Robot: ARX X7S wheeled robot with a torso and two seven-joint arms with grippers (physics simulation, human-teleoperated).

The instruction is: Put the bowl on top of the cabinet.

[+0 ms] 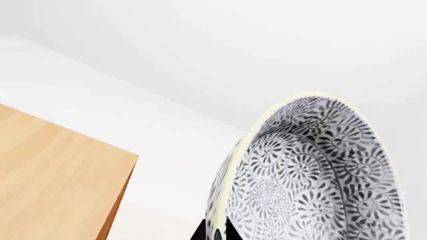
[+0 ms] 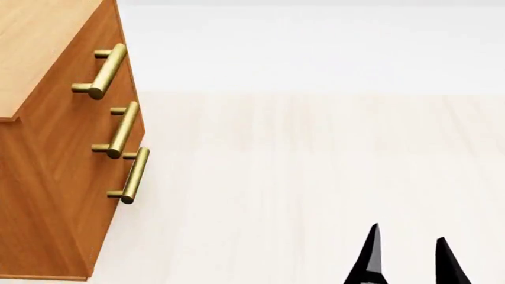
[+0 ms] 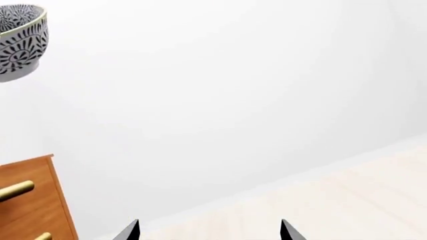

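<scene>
The bowl (image 1: 313,175), white with a dense grey-black floral pattern, fills the left wrist view, tilted so its inside faces the camera. My left gripper (image 1: 217,231) is shut on the bowl's rim, with one black fingertip on each side of the wall. The cabinet's light wooden top (image 1: 53,175) lies beside and below the bowl. In the right wrist view the bowl (image 3: 20,40) hangs in the air, well above the cabinet (image 3: 27,200). My right gripper (image 3: 210,230) is open and holds nothing. The head view shows the cabinet (image 2: 71,165) at left and the right gripper (image 2: 408,251) low on the right.
The cabinet front carries three brass bar handles (image 2: 106,71). Pale wooden floor (image 2: 316,177) spreads to the right of the cabinet up to a white wall (image 2: 316,41). The left arm and the bowl are outside the head view.
</scene>
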